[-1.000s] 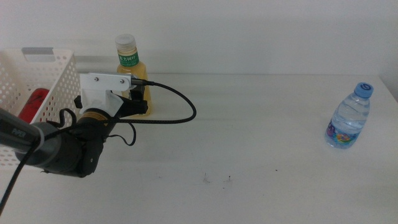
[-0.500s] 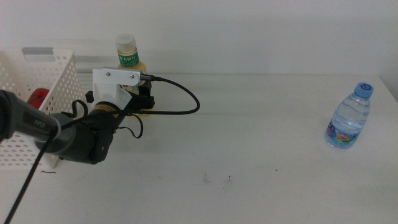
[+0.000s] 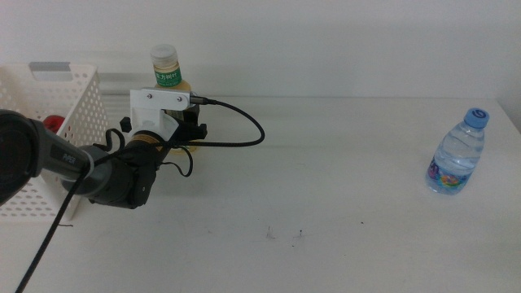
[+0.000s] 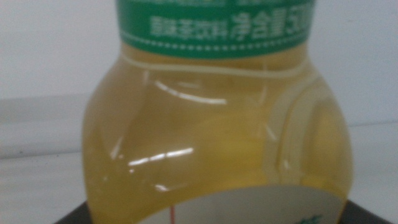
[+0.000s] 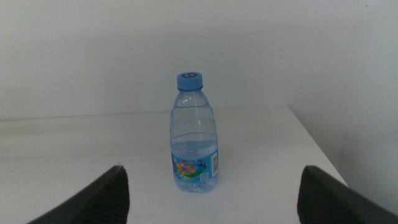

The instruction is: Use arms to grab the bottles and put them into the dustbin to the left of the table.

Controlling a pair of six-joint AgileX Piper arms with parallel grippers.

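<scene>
The tall yellow tea bottle (image 3: 165,72) with white cap and green label stands at the back left of the table (image 3: 326,163). My left gripper (image 3: 192,130) is at its lower body; in the left wrist view the bottle (image 4: 217,137) fills the picture, with the open jaws showing only as dark corners either side of it. The blue-capped water bottle (image 3: 457,152) stands at the far right. My right gripper (image 5: 212,180) is open and empty, short of that water bottle (image 5: 194,134), and out of the middle view. A red can (image 3: 52,124) lies inside the white dustbin (image 3: 73,94).
The dustbin stands at the table's left edge, right beside the left arm's white link part (image 3: 159,110) and its black cable (image 3: 244,130). Tiny dark specks (image 3: 283,234) mark the tabletop. A white wall rises behind the table.
The left arm has swung right and forward from the dustbin's side toward the tea bottle, so its jaws now flank the bottle. The water bottle has not moved.
</scene>
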